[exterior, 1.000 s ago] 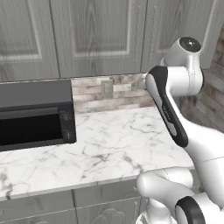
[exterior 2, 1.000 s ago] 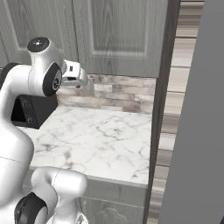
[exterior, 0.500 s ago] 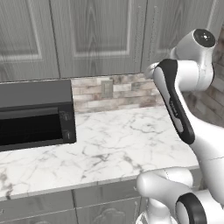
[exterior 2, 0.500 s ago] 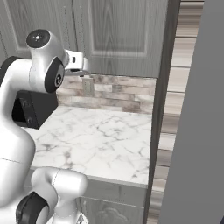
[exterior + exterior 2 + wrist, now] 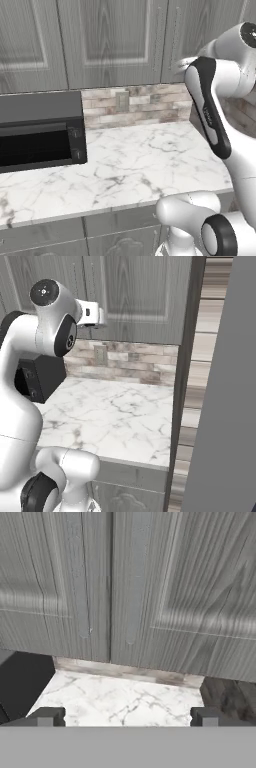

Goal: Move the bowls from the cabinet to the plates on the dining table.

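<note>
The cabinet [image 5: 165, 587] fills the hand view, both grey wood-grain doors closed. Two slim bar handles [image 5: 82, 577] hang side by side at the seam between the doors. My gripper [image 5: 127, 717] faces those doors a short way off, open, its two fingertips [image 5: 47, 716] wide apart with nothing between them. From the right base view the gripper [image 5: 100, 316] sits high, level with the lower part of the cabinet [image 5: 140, 296] doors. The cabinet [image 5: 115, 45] spans the top of the left base view. The bowls are hidden, and the plates and the dining table are out of view.
A black microwave [image 5: 35, 135] stands on the left of a white marble counter [image 5: 140, 160] below the cabinet, with a tiled backsplash [image 5: 135, 102] behind. A tall dark grey panel [image 5: 225, 406] stands close on the right. The microwave [image 5: 20, 682] shows in the lower left of the hand view.
The arm has lifted the hand upward, from level with the backsplash to level with the cabinet doors. The gripper stays open.
</note>
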Robot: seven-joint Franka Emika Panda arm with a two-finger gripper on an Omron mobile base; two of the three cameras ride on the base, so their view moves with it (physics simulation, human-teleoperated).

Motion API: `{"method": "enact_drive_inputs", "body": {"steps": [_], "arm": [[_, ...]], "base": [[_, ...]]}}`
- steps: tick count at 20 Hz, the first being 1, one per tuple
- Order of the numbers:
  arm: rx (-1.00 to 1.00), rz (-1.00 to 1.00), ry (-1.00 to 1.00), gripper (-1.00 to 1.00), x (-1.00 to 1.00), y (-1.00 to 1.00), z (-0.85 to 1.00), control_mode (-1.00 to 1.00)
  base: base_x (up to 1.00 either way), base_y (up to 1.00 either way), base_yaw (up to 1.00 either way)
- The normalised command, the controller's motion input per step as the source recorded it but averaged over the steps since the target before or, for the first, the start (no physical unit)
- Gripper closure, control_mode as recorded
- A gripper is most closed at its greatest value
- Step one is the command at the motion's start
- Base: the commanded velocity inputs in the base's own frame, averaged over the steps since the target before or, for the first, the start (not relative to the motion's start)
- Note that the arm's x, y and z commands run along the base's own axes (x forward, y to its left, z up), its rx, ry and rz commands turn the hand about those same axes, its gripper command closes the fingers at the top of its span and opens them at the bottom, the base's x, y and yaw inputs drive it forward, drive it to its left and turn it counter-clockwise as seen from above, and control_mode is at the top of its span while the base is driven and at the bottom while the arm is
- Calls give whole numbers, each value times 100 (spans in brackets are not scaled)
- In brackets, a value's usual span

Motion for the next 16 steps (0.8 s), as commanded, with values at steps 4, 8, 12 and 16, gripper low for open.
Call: {"method": "enact_drive_inputs", "body": {"steps": [4,8,12,16], "arm": [[2,0,-16,-100,1,-6,31,-100],[2,0,-10,-100,7,-1,21,-100],[0,0,-6,-100,11,0,10,-100],[0,0,-4,-100,11,0,7,-100]], "base": [[0,0,0],[0,0,0],[0,0,0],[0,0,0]]}}
